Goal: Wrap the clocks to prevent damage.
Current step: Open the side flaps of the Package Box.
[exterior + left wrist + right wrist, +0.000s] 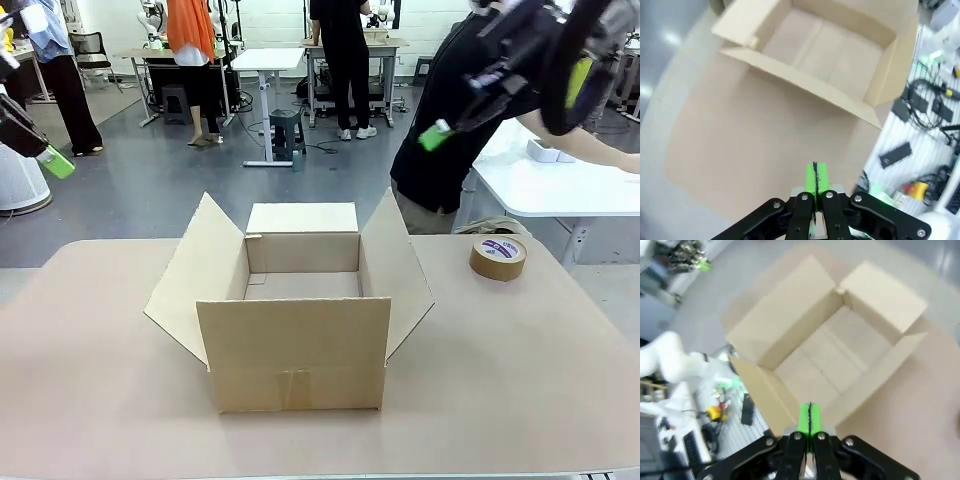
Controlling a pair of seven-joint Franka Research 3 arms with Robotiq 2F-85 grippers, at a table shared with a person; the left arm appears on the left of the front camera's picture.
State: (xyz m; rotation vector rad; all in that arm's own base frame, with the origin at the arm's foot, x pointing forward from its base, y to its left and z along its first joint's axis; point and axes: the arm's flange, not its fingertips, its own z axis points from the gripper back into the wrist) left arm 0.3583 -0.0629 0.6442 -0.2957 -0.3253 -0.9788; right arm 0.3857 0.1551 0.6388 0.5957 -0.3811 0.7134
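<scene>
The left end effector (815, 172) and right end effector (809, 415), pads together on nothing, hang higher than the empty cardboard box (295, 345), tape roll (498, 257) at its right; a careless descent could catch and crush a raised flap (400, 265).

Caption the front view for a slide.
Open cardboard box and tape roll on the table; left gripper and right gripper raised, shut.

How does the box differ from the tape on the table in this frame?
The box is big and rectangular; the tape is a small round roll. The box stands open mid-table with its flaps spread and nothing inside; the tape lies flat toward the far right of the table. The tape carries purple print on top; the box is plain. Both are brown and rest on the table, apart from each other.
</scene>
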